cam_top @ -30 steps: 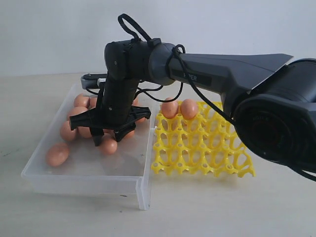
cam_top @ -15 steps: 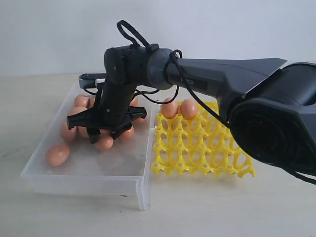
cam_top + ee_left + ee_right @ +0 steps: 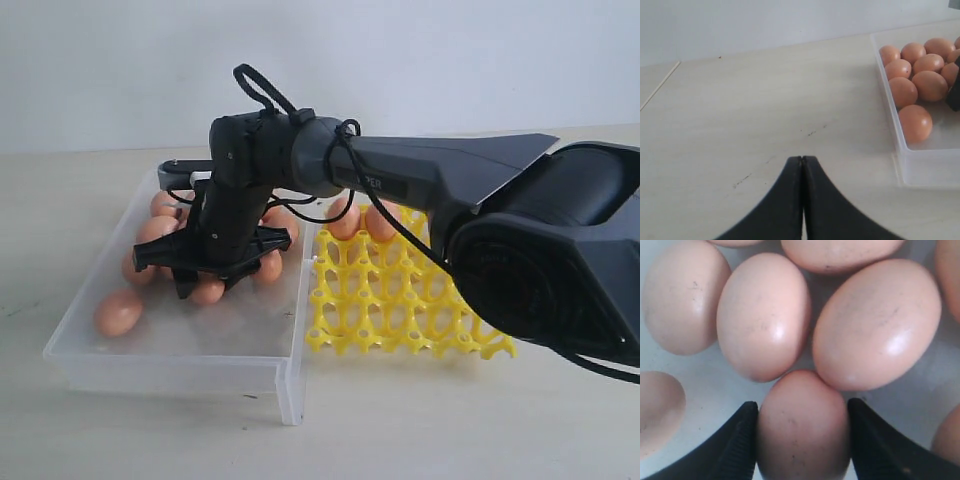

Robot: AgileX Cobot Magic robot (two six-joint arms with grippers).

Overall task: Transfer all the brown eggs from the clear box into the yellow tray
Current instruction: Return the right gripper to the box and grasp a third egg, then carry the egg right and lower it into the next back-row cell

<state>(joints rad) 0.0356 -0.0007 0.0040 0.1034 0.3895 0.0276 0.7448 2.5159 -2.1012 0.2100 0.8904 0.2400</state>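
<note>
My right gripper is down inside the clear box, its two fingers pressed against either side of one brown egg that lies on the box floor. Seen from the right wrist, the gripper has more eggs crowded just beyond it. Several brown eggs remain in the box. The yellow tray stands right of the box, with two eggs in its far row. My left gripper is shut and empty over the bare table, left of the box.
The right arm reaches from the right across the yellow tray and hides part of its back row. The box's near wall and clasp tab stand next to the tray's front left corner. A pale wall lies behind.
The right gripper has sunk lower into the box and shifted a little left, settling around one egg. The left gripper has stayed shut and still.
</note>
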